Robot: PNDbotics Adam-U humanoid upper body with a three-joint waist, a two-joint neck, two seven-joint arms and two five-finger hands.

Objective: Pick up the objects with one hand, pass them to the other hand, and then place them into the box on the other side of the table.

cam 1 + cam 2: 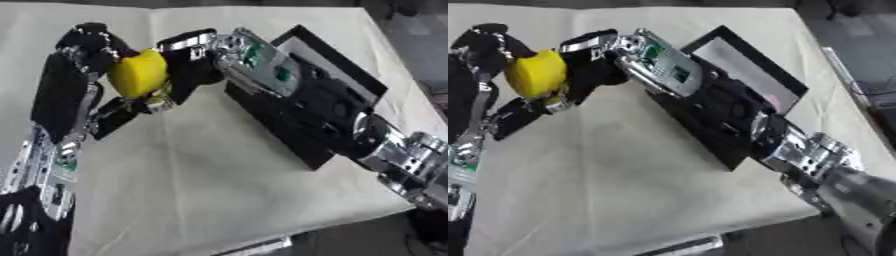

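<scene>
A yellow rounded object (137, 73) hangs above the table's left half, caught between both hands. My left hand (80, 60) comes up from the left, with its fingers curled over the object's top and its thumb below it. My right hand (191, 65) reaches in from the right across the box and closes on the object's right side. The black box (278, 131) with a pale inside lies on the right part of the table, partly hidden under my right forearm (262, 62).
An off-white cloth (219, 185) covers the table. Its front edge runs along the bottom of the view and its right edge lies just beyond the box. Dark floor and cables show past the right edge.
</scene>
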